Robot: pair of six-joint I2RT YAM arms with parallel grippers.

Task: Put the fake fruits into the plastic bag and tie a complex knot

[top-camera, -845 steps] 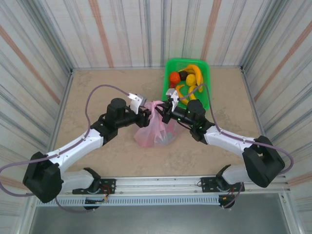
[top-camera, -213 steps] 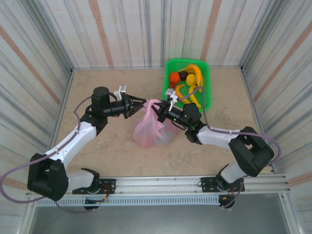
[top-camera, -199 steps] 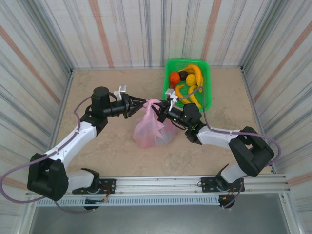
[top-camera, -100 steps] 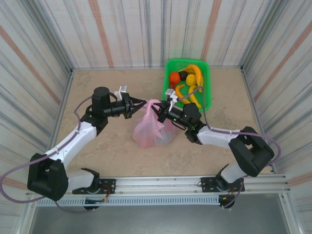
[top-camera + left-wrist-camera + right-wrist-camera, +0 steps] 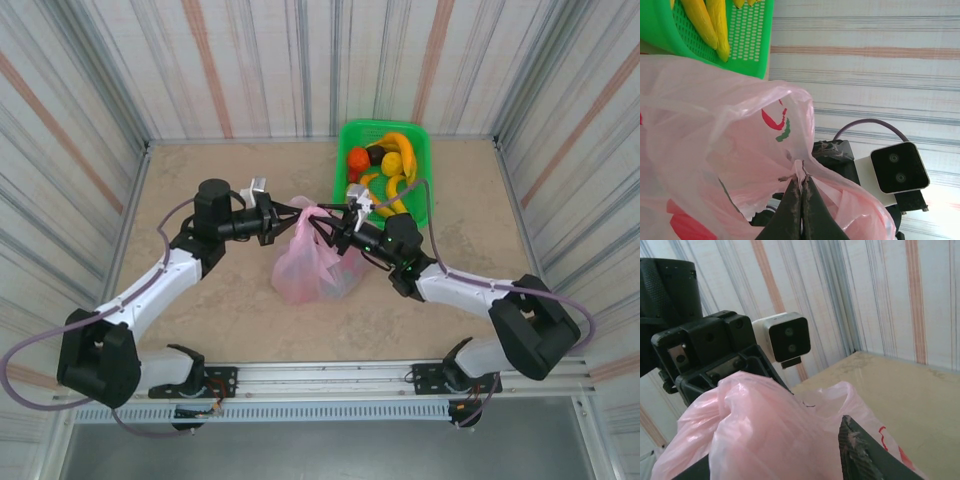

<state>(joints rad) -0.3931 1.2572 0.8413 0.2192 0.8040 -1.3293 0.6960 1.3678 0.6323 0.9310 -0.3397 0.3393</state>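
Bag: I am seeing the plastic bag (image 5: 315, 265) sitting on the counter (image 5: 220, 180) between the arms, just beside the green basket (image 5: 383, 124).
Left jaws: they are pressing together, pinching a fold of film at the bag's top.
Right jaws: they are standing spread, with pink film lying loose between them.
Fruits: several fake fruits (image 5: 385, 165) are lying in the basket.
Handling: I am judging the film limp, slippery and easily torn.
Hold: I am favouring bunched film near the mouth, not the sagging body.
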